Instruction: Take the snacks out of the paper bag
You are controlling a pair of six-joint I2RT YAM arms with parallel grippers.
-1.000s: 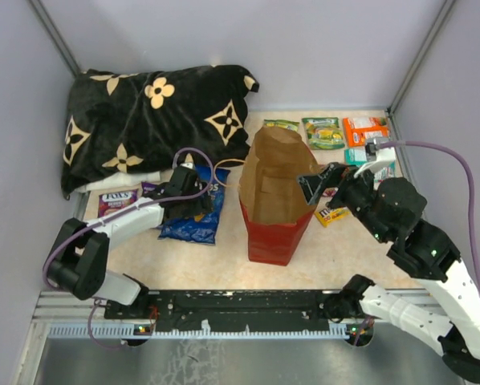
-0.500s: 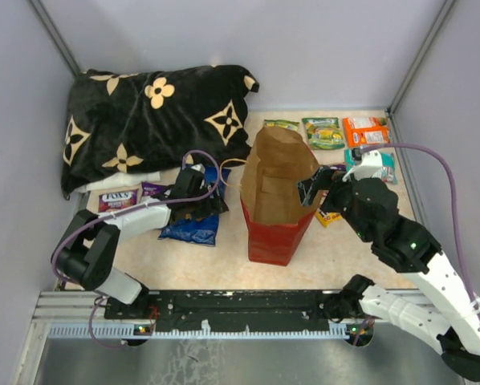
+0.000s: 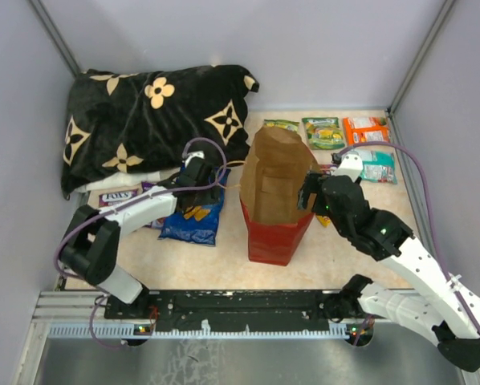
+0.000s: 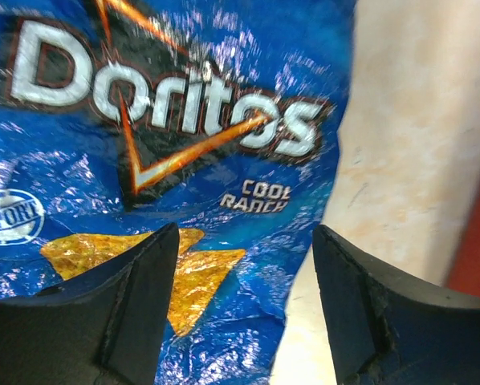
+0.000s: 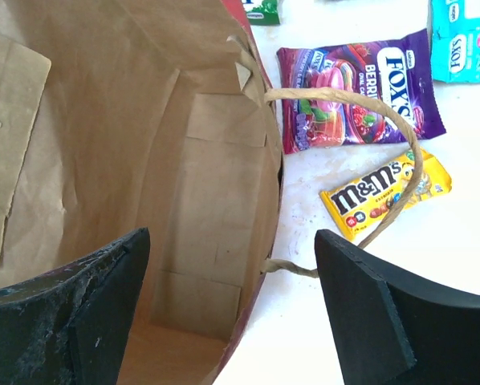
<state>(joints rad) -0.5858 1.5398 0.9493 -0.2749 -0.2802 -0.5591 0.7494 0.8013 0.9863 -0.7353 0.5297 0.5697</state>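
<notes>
Red paper carrier bag [image 3: 274,233] with brown kraft inside stands upright mid-table [image 3: 224,257], mouth open; kraft floor shows in right wrist view. Right gripper [image 5: 232,237] above mouth, jaws wide apart, straddling bag's right wall and thin looped handle [image 5: 336,94] (gripping neither). Yellow M&M's pack [image 5: 384,192] and purple Fox's packet [image 5: 356,88] lie just right of bag. Large blue Doritos bag [image 4: 184,120] lies flat left of paper bag; left gripper [image 4: 246,233] over its lower part, jaws apart, nothing held. Green packet [image 3: 323,132], orange packet [image 3: 365,130], teal packet [image 3: 376,167] near far right corner. Black flower-patterned pillow [image 3: 156,120] far left.
</notes>
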